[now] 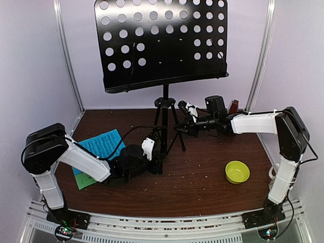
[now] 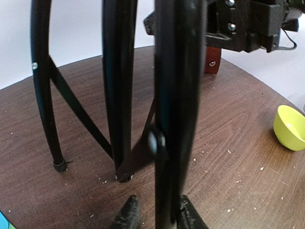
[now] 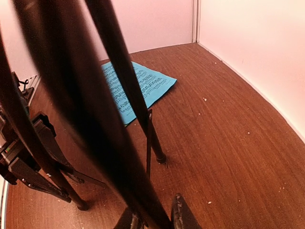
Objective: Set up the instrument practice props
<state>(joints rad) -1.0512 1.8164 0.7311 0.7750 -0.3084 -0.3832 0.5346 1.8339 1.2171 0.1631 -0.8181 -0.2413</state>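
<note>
The black music stand stands at mid-table on its tripod, its perforated desk up top. My left gripper straddles a tripod leg low down. Its right finger touches the leg and the left finger stands a small gap off. My right gripper is shut on another tripod leg. The blue sheets lie flat at the left over a green sheet, and also show in the right wrist view. The reddish-brown metronome stands at the back right, partly behind my right arm.
A yellow-green bowl sits on the table at the front right and shows in the left wrist view. White walls and metal posts close in the back and sides. Crumbs are scattered over the brown tabletop.
</note>
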